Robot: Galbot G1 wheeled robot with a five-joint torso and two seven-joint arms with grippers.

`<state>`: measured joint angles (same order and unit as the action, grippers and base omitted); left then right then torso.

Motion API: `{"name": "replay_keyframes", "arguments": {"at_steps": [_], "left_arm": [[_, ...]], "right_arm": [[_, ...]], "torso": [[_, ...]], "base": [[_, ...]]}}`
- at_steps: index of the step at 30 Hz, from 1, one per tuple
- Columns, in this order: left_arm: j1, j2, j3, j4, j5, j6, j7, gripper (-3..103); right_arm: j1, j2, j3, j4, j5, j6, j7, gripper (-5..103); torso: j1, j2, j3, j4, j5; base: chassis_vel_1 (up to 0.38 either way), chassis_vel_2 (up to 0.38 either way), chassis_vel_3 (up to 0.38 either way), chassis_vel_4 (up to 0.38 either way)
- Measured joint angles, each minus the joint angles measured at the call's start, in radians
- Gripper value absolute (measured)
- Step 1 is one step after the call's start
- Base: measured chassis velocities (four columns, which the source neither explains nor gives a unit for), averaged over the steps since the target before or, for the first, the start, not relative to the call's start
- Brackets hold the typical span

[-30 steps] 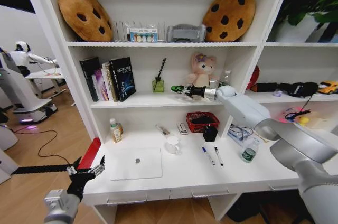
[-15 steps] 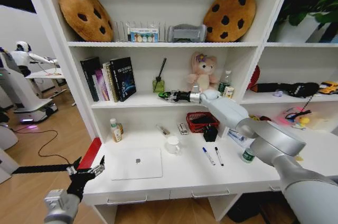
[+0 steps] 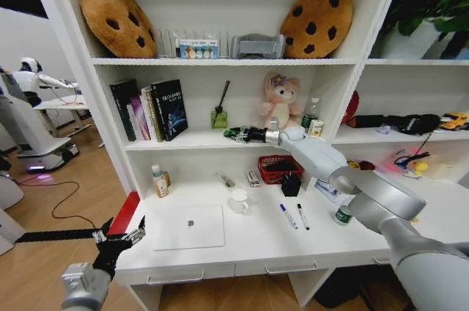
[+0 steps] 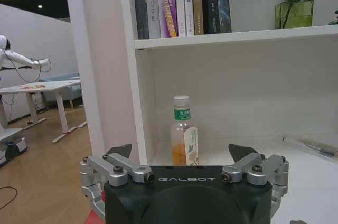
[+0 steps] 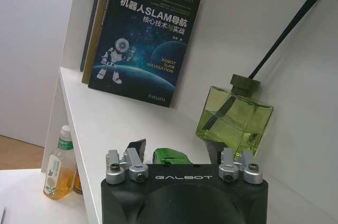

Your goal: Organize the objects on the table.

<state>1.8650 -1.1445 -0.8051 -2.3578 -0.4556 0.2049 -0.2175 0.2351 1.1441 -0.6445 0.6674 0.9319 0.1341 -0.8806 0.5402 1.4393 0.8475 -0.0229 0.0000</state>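
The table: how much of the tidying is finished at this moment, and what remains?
Nothing looks clearly finished. In hand: the right end effector brings the green toy car to the middle shelf, beside the reed diffuser; it is being released. Left: the laptop, two marker pens and a bottle lie on the table. The left end effector hangs open, low beside the table.

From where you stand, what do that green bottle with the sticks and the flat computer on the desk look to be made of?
The green bottle looks like clear tinted glass: you can see liquid and the dark sticks through it, and its faces shine. The laptop seems matte silvery metal, smooth and pale with a small dark logo, though painted plastic can't be ruled out. The right gripper is releasing a small green toy car beside the bottle.
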Motion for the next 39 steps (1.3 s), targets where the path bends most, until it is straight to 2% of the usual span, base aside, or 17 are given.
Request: {"name": "replay_keyframes", "arguments": {"at_steps": [6,10,12,17,20,21,23,24,25,26,28,29,32,34,35,37,39], "left_arm": [[0.0,0.0,0.0,0.0,0.0,0.0,0.0,100],[0.0,0.0,0.0,0.0,0.0,0.0,0.0,100],[0.0,0.0,0.0,0.0,0.0,0.0,0.0,100],[0.0,0.0,0.0,0.0,0.0,0.0,0.0,100],[0.0,0.0,0.0,0.0,0.0,0.0,0.0,100],[0.0,0.0,0.0,0.0,0.0,0.0,0.0,100],[0.0,0.0,0.0,0.0,0.0,0.0,0.0,100],[0.0,0.0,0.0,0.0,0.0,0.0,0.0,100],[0.0,0.0,0.0,0.0,0.0,0.0,0.0,100],[0.0,0.0,0.0,0.0,0.0,0.0,0.0,100],[0.0,0.0,0.0,0.0,0.0,0.0,0.0,100],[0.0,0.0,0.0,0.0,0.0,0.0,0.0,100],[0.0,0.0,0.0,0.0,0.0,0.0,0.0,100],[0.0,0.0,0.0,0.0,0.0,0.0,0.0,100],[0.0,0.0,0.0,0.0,0.0,0.0,0.0,100],[0.0,0.0,0.0,0.0,0.0,0.0,0.0,100],[0.0,0.0,0.0,0.0,0.0,0.0,0.0,100]], "right_arm": [[-0.004,-0.055,0.037,0.084,0.024,-0.018,0.049,83],[-0.018,-0.145,0.095,0.274,0.04,-0.061,0.215,94],[-0.055,-0.251,0.144,0.531,0.074,-0.149,0.499,100],[-0.168,-0.409,0.25,0.803,0.103,-0.24,0.707,100],[-0.406,-0.664,0.43,1.122,0.177,-0.317,1.021,100],[-0.406,-0.664,0.43,1.122,0.177,-0.317,1.021,100],[-0.642,-0.774,0.65,1.245,0.18,-0.328,1.115,100],[-0.642,-0.774,0.65,1.245,0.18,-0.328,1.115,100],[-0.79,-0.799,0.783,1.285,0.175,-0.33,1.143,100],[-0.79,-0.799,0.783,1.285,0.175,-0.33,1.143,100],[-1.123,-0.768,1.084,1.363,0.169,-0.339,1.186,100],[-1.123,-0.768,1.084,1.363,0.169,-0.339,1.186,100],[-1.41,-0.683,1.336,1.43,0.127,-0.339,1.183,100],[-1.696,-0.542,1.524,1.491,0.05,-0.328,1.161,100],[-1.696,-0.542,1.524,1.491,0.05,-0.328,1.161,100],[-1.928,-0.365,1.624,1.535,-0.053,-0.296,1.122,100],[-2.001,-0.302,1.647,1.548,-0.105,-0.274,1.102,100]], "torso": [[0.0,0.0,0.0,0.0,0.0002],[0.0,0.0,0.0,-0.0004,0.0],[0.0,0.0,0.0,0.0003,0.0001],[0.0,0.0,0.0,0.0008,-0.0003],[0.0,0.0,0.0,-0.0014,0.0009],[0.0,0.0,0.0,-0.0014,0.0009],[0.0,0.0,-0.001,-0.0019,-0.0001],[0.0,0.0,-0.001,-0.0019,-0.0001],[0.0,0.0,0.0,-0.0015,0.0006],[0.0,0.0,0.0,-0.0015,0.0006],[0.0,0.0,0.0,0.0004,-0.0004],[0.0,0.0,0.0,0.0004,-0.0004],[0.0,0.0,0.0,0.0009,0.0001],[0.0,0.0,0.0,0.0002,0.0003],[0.0,0.0,0.0,0.0002,0.0003],[0.0,0.0,0.0,-0.0009,0.0005],[0.0,0.0,0.0,-0.0009,0.0]], "base": [[0.0,0.0,0.0,0.0],[0.0,0.0,0.0,0.0],[0.0,0.0,0.0,0.0],[0.0,0.0,0.0,0.0],[0.0,0.0,0.0,0.0],[0.0,0.0,0.0,0.0],[0.0,0.0,0.0,0.0],[0.0,0.0,0.0,0.0],[0.0,0.0,0.0,0.0],[0.0,0.0,0.0,0.0],[0.0,0.0,0.0,0.0],[0.0,0.0,0.0,0.0],[0.0,0.0,0.0,0.0],[0.0,0.0,0.0,0.0],[0.0,0.0,0.0,0.0],[0.0,0.0,0.0,0.0],[0.0,0.0,0.0,0.0]]}}
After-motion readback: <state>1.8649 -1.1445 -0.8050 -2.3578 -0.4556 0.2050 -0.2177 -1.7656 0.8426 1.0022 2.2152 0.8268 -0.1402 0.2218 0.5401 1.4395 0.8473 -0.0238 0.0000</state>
